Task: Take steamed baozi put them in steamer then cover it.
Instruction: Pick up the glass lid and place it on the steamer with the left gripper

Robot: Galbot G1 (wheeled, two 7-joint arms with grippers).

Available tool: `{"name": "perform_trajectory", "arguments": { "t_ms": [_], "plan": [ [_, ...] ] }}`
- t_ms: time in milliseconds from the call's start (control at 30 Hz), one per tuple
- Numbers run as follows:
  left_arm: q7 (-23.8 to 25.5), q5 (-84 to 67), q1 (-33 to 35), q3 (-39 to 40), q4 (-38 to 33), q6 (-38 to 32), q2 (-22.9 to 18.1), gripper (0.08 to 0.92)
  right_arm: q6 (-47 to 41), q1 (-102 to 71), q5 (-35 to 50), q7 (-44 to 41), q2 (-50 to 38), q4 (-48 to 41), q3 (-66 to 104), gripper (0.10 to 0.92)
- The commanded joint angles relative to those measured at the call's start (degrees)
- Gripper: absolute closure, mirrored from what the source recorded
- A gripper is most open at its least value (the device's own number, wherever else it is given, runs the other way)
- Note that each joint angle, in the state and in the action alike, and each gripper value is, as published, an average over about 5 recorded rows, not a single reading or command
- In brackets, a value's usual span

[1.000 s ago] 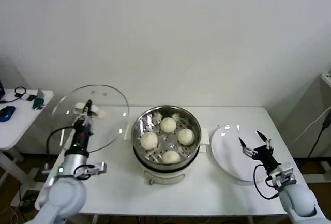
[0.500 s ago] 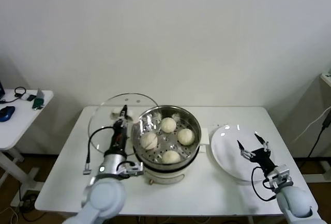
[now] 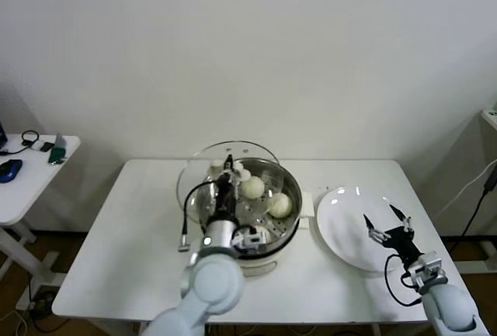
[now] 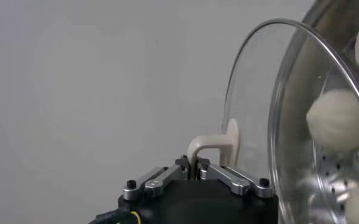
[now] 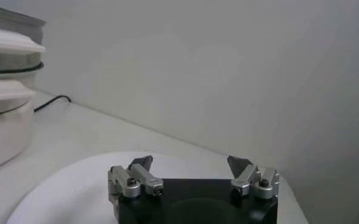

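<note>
The steamer [image 3: 298, 196] stands mid-table with several cream-white baozi [image 3: 253, 187] on its perforated tray; one more shows at the right side [image 3: 279, 204]. My left gripper [image 3: 227, 170] is shut on the cream handle [image 4: 213, 143] of the clear glass cover [image 3: 198, 174]. It holds the cover tilted on edge over the steamer's left rear rim. In the left wrist view the cover [image 4: 252, 91] stands next to the pot with a baozi [image 4: 337, 119] behind it. My right gripper [image 3: 387, 227] is open and empty over the white plate [image 3: 342, 227].
A side table [image 3: 23, 188] at the far left holds a mouse and small gadgets. The white plate [image 5: 63, 182] lies right of the steamer [image 5: 2, 61], near the table's right edge. The wall is close behind the table.
My left arm has carried the cover rightward, from above the table's left part to over the steamer's left rim. The right gripper has barely moved.
</note>
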Motion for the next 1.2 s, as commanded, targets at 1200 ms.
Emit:
{"name": "perform_trajectory", "arguments": {
  "t_ms": [1200],
  "plan": [
    [-2.3,7.9,2.1,2.4,8.7,0.1,-6.7,0.846,0.9,1.1,-0.4,-0.7,-0.7,-1.5,1.0,0.203]
  ]
}}
